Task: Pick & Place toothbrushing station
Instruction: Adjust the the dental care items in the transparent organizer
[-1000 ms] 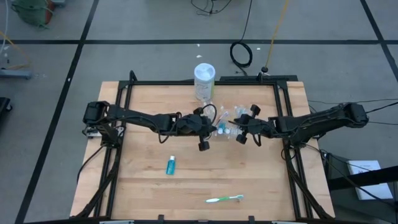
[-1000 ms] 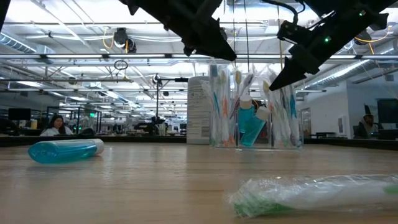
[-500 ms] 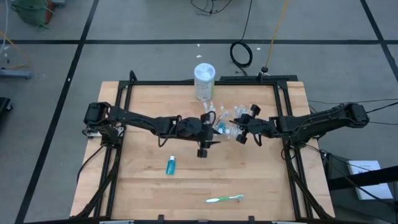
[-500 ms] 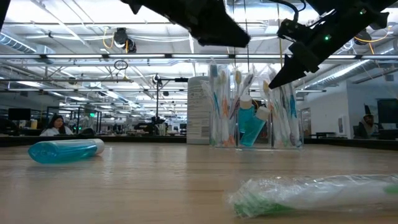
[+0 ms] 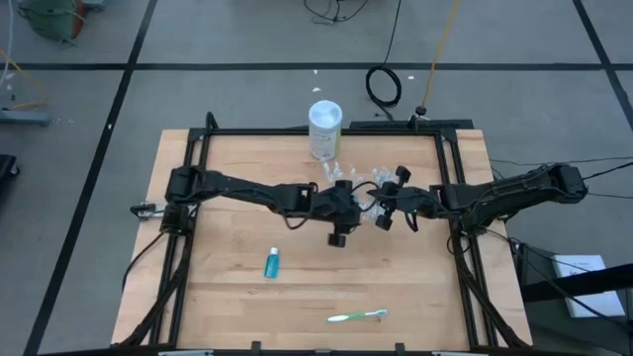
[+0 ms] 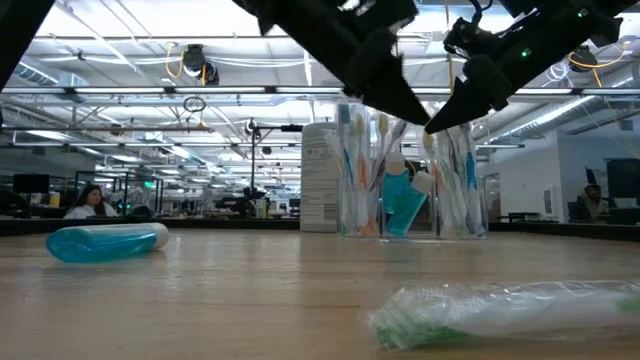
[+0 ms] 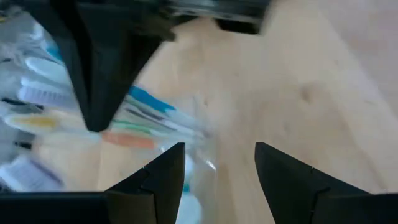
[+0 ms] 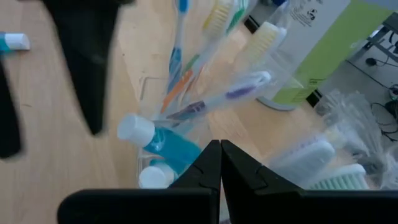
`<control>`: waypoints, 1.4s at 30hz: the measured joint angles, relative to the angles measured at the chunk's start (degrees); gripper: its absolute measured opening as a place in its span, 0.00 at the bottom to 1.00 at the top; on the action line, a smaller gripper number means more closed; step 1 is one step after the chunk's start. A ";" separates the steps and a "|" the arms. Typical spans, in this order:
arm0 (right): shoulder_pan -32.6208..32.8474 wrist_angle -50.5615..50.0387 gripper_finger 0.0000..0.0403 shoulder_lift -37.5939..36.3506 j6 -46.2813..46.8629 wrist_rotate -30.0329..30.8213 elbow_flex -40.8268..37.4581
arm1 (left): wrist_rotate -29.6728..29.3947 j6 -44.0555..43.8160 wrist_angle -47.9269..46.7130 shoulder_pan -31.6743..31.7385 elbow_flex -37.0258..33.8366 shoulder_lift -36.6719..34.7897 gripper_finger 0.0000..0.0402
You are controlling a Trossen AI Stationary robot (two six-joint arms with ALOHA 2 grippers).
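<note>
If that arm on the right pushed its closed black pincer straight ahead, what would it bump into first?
Most likely the clear plastic toothbrush holder right in front of it. The right tool, fingers shut, points at the blue white-capped bottle and wrapped toothbrushes standing inside. Depth is hard to judge, so the holder's wall or its contents could come first.

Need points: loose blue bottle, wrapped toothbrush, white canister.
blue bottle (image 5: 271, 263), high view, middle of its body
wrapped toothbrush (image 5: 357, 316), high view, mid-handle
white canister (image 5: 324, 116), high view, centre of its lid
</note>
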 joint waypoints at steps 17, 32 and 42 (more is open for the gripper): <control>-0.02 -1.51 0.00 -0.04 -0.02 0.00 -0.02 | -11.83 2.48 -3.68 2.78 0.40 3.95 0.50; -0.02 -1.43 0.00 -0.04 -0.02 -0.01 -0.02 | -16.14 5.16 -2.14 3.16 0.36 3.95 0.38; -0.02 -1.46 0.00 -0.04 -0.02 0.02 -0.02 | -11.31 1.62 -2.55 5.45 0.34 3.95 0.17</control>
